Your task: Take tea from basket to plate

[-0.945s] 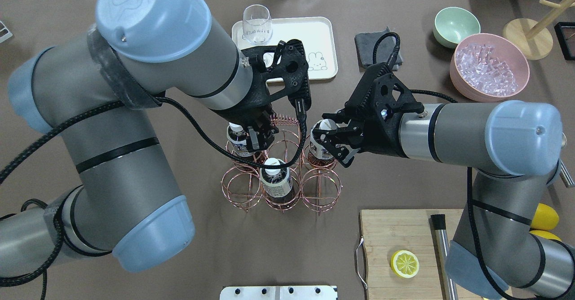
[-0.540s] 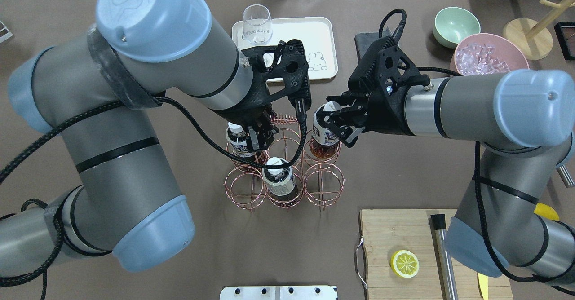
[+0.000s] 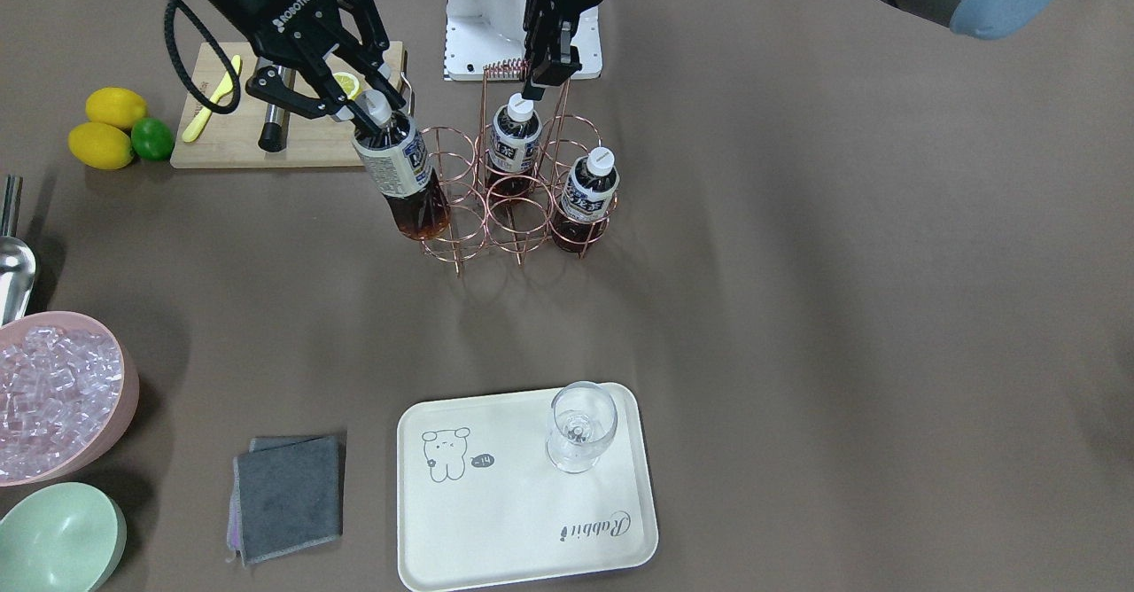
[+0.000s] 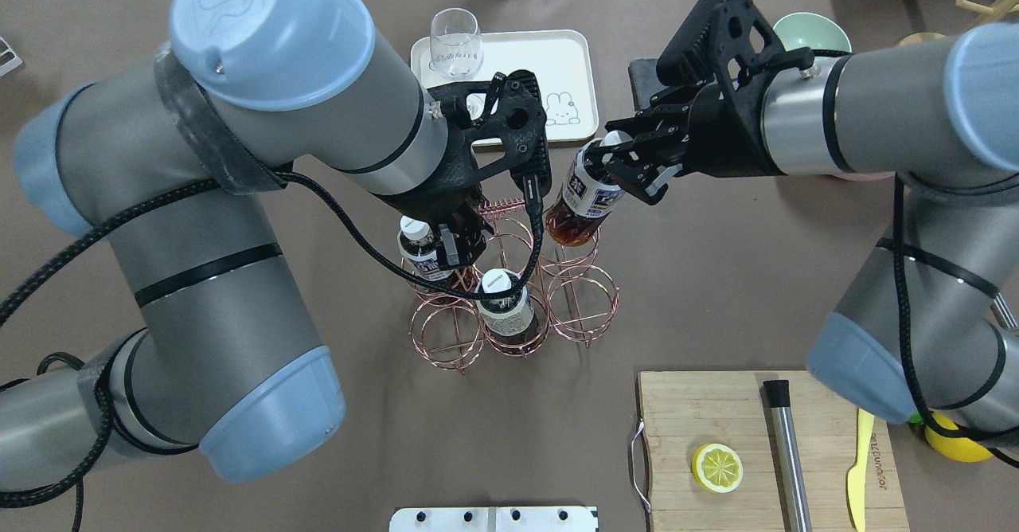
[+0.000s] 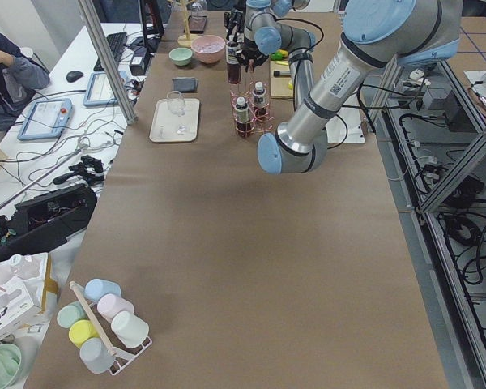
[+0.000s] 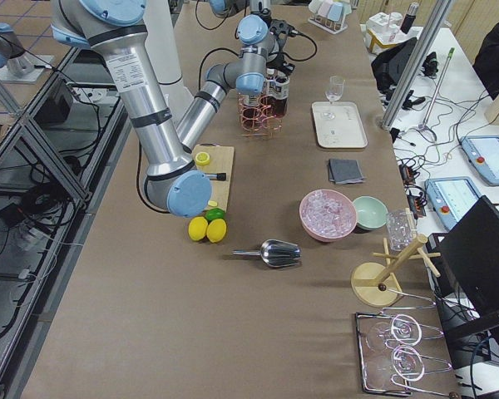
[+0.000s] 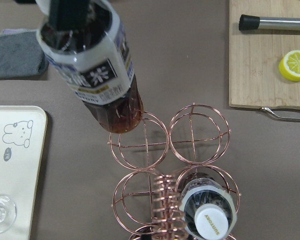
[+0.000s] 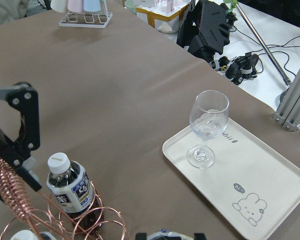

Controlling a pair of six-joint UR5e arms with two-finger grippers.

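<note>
My right gripper (image 4: 630, 164) is shut on the neck of a tea bottle (image 4: 583, 199) and holds it tilted, its base just above the copper wire basket (image 4: 585, 309). The held bottle also shows in the front view (image 3: 403, 175) and the left wrist view (image 7: 95, 70). Two more tea bottles (image 4: 419, 249) (image 4: 503, 303) stand in the basket's rings. My left gripper (image 4: 462, 233) is closed on the basket's coiled handle (image 3: 507, 66). The cream bear plate (image 4: 557, 62) lies beyond the basket, with a wine glass (image 4: 456, 38) on its corner.
A grey cloth (image 3: 288, 494) lies beside the plate. A pink bowl of ice (image 3: 53, 388) and a mint-green bowl (image 3: 58, 539) stand further to my right. A wooden cutting board (image 4: 716, 420) with a lemon slice (image 4: 716, 467) is at the near right.
My right gripper has lifted the tea bottle up out of its ring and carried it towards the plate. The basket shifted slightly. The left arm stayed put.
</note>
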